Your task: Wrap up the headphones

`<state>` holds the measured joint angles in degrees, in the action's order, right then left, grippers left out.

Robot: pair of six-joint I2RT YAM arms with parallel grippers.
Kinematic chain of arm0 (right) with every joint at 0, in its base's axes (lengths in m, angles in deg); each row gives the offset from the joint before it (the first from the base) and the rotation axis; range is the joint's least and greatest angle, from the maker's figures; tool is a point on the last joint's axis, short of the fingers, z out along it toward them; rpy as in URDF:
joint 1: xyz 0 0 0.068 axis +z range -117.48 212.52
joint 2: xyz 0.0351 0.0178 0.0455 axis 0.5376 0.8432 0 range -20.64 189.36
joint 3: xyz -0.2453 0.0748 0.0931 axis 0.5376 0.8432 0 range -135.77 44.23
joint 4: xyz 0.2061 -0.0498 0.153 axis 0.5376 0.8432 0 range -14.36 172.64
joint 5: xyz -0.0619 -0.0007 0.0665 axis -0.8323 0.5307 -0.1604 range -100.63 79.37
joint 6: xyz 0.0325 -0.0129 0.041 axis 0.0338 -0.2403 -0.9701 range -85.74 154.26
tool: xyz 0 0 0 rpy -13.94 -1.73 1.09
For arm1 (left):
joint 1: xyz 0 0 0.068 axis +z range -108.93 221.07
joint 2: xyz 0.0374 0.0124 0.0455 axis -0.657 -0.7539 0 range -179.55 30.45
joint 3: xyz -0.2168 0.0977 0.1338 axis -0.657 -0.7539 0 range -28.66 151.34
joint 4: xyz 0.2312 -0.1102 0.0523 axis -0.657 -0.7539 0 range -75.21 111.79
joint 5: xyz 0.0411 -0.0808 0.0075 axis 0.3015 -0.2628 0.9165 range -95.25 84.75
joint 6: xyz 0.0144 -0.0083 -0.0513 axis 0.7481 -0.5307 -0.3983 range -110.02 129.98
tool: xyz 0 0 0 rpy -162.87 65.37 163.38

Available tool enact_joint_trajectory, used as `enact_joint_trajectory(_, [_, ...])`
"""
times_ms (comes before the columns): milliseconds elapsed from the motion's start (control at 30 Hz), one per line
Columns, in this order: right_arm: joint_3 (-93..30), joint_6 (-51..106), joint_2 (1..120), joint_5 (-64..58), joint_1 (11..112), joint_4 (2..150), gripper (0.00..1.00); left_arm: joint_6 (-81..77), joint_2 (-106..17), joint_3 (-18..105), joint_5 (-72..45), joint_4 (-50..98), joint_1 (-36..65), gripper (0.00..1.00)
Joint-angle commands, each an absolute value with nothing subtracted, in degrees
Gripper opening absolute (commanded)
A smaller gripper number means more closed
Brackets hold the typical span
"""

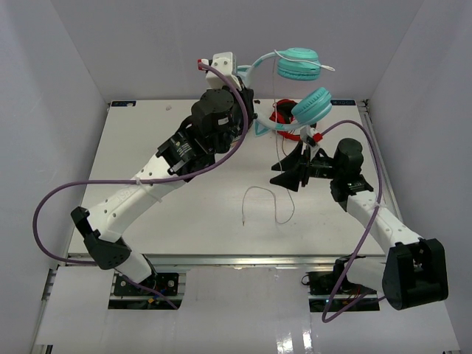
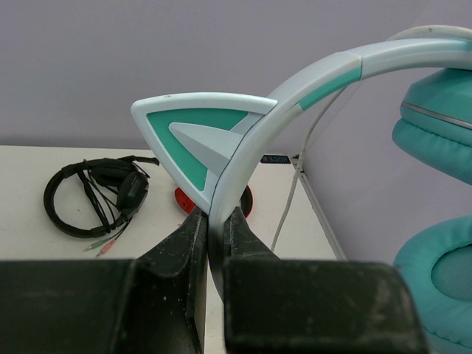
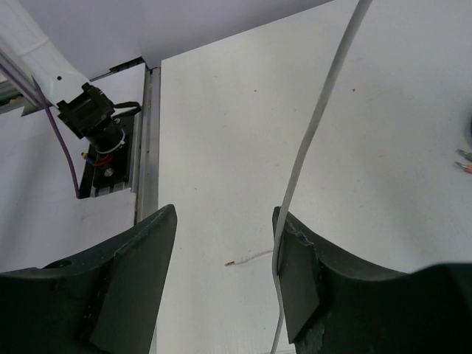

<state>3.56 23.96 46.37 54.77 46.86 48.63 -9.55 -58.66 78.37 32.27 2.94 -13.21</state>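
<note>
Nearest the lens, in the left wrist view: left gripper (image 2: 215, 221), clamped tight on the pale headband (image 2: 317, 81) of the headphones (image 2: 435, 133), just below a teal cat-ear point (image 2: 199, 136). Holds them aloft over the far side of the table (image 1: 184, 214), with the headband arching right to two teal ear cups, one (image 1: 299, 65) above the other (image 1: 313, 105). From the headphones, a thin white cable (image 1: 279, 140) dropping straight down to the right gripper (image 1: 291, 168). In the right wrist view, right gripper (image 3: 225, 221) spread wide and gripping nothing; cable (image 3: 310, 133) running down through the gap, close against the finger (image 3: 302, 280) on the right of that view, touching or not cannot be told. Beyond the fingers, cable lying in a loose loop on the table near its middle, plug (image 3: 230, 262) resting flat on the surface. Behind the left gripper, a red headset (image 2: 184, 199) on the table, mostly hidden; seen from the top view, directly under the lower ear cup. To its left in the left wrist view, a black headset (image 2: 92, 195) lying flat with its own wire bunched beside it.
</note>
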Motion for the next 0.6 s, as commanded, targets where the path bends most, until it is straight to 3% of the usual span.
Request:
enact_joint_trajectory(0, [0.3,28.97,49.52,58.17,48.97,49.52,0.63,-10.39,-58.05,82.54,32.59,7.81,-13.42,0.0])
enact_joint_trajectory(267, [6.36,40.97,48.92,64.06,50.98,49.98,0.62,-7.93,-57.25,83.78,35.41,8.51,-13.42,0.0])
enact_joint_trajectory(567, [9.63,53.76,45.59,65.19,55.37,60.95,0.46,-3.57,-57.65,86.7,38.51,9.36,-13.42,0.0])
